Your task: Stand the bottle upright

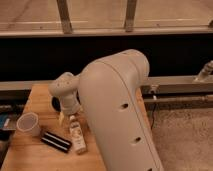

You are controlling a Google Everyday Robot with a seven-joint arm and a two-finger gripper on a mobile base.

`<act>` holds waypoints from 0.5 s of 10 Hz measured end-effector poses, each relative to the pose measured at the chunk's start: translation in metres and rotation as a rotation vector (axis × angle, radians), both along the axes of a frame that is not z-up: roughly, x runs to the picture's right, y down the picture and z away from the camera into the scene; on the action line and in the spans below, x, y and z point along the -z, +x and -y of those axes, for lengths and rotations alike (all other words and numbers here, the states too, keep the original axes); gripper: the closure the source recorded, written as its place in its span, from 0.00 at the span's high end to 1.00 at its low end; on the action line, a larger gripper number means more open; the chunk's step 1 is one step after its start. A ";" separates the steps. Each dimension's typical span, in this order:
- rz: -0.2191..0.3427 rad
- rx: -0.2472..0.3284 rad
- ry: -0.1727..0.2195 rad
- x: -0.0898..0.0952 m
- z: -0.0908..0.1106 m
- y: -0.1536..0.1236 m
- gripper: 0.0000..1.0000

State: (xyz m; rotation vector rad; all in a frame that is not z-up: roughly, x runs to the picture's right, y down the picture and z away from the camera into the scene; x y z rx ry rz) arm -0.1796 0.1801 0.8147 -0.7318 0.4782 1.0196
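The bottle point(76, 136) is slim and cream-white with a pale printed label. It lies on its side on the wooden table point(30, 157), cap end pointing away from me toward the gripper. My gripper point(68, 118) hangs down from the round wrist point(64, 89), directly over the bottle's cap end and very close to it. I cannot tell whether it touches the bottle.
A white round cup point(28, 124) stands upright at the table's left. A flat black object point(56, 141) lies between the cup and the bottle. A dark round thing point(54, 103) sits behind the wrist. My large arm shell point(120, 115) hides the table's right side.
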 end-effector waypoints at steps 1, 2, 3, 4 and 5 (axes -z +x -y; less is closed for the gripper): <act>-0.004 0.003 -0.010 -0.005 -0.003 0.001 0.80; -0.010 0.001 -0.021 -0.010 -0.004 0.002 0.80; -0.016 -0.002 -0.028 -0.014 -0.006 0.002 0.80; -0.018 -0.003 -0.033 -0.016 -0.007 0.002 0.80; -0.019 -0.009 -0.039 -0.018 -0.008 0.002 0.80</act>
